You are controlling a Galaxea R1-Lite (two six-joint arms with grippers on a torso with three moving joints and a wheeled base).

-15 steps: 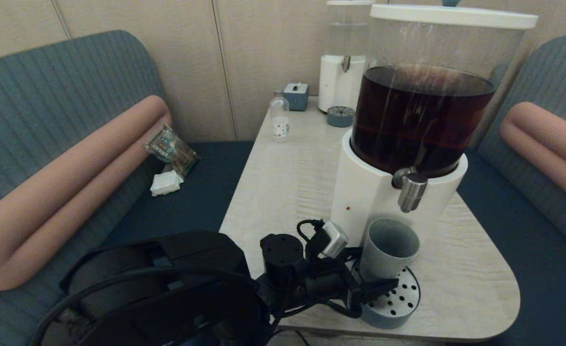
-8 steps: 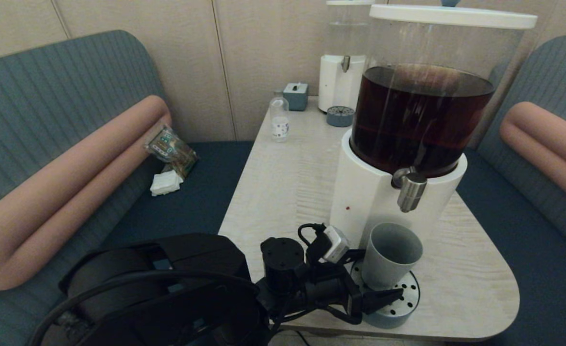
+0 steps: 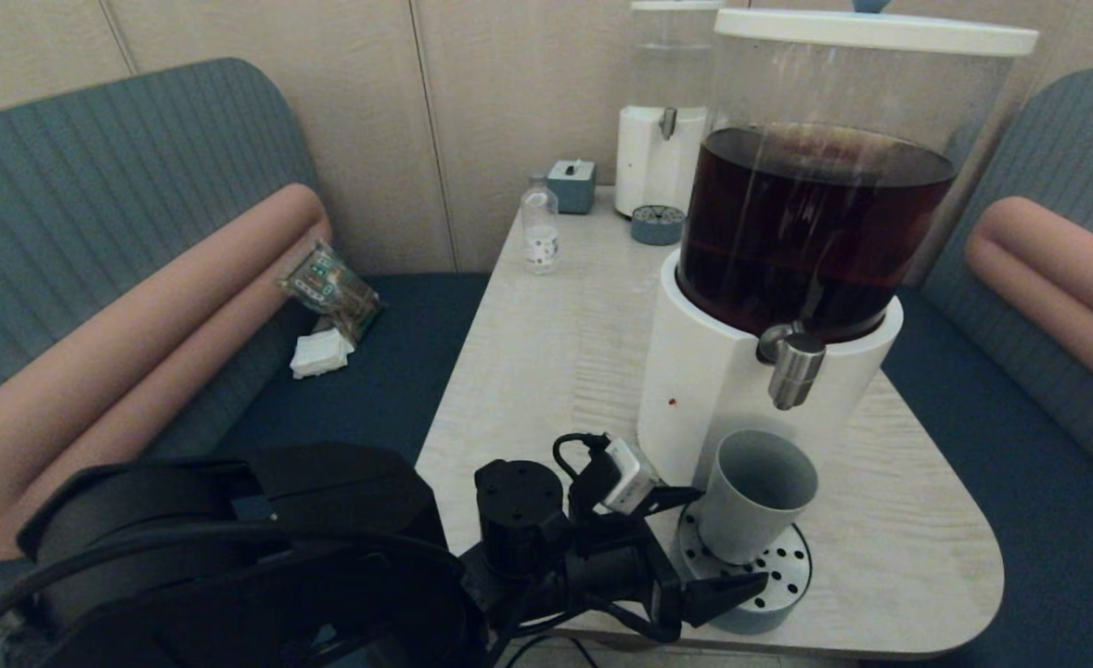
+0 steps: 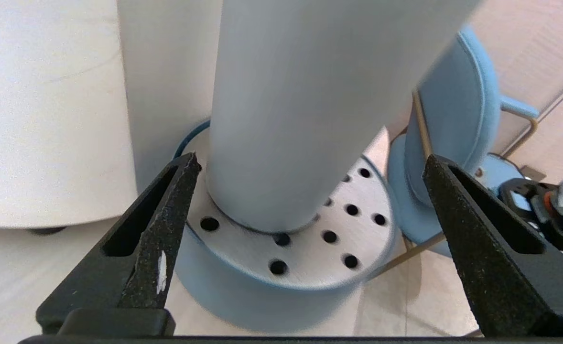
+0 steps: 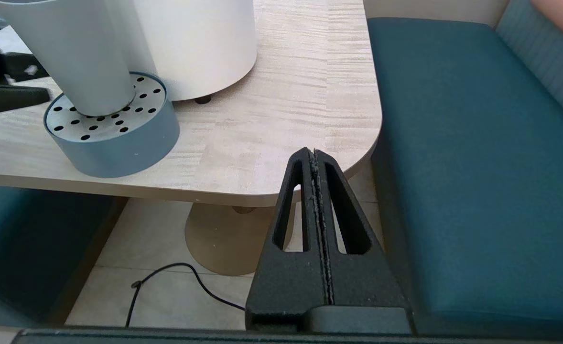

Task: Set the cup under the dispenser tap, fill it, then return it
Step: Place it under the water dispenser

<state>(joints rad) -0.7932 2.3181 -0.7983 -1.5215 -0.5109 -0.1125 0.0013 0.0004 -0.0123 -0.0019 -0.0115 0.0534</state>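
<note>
The grey-blue cup (image 3: 755, 496) stands upright on the perforated round drip tray (image 3: 769, 580), right under the brushed-steel dispenser tap (image 3: 792, 366) of the big white-based dispenser (image 3: 704, 390). No dark liquid shows inside the cup. My left gripper (image 3: 727, 538) is open at the near left of the cup, its fingertips just short of the cup's sides. In the left wrist view the cup (image 4: 300, 95) rises beyond the left gripper (image 4: 310, 160), above the drip tray (image 4: 310, 248). My right gripper (image 5: 314, 153) is shut on nothing, low by the table's near right corner.
At the table's back stand a smaller clear-tank dispenser (image 3: 662, 139), its small drip tray (image 3: 658, 224), a small clear bottle (image 3: 540, 232) and a blue-grey box (image 3: 572, 186). Teal benches flank the table (image 3: 546, 353). A snack packet (image 3: 328, 288) lies on the left bench.
My left gripper has spread its fingers wider and drawn back to the left, away from the cup. The cup stays on the drip tray under the tap.
</note>
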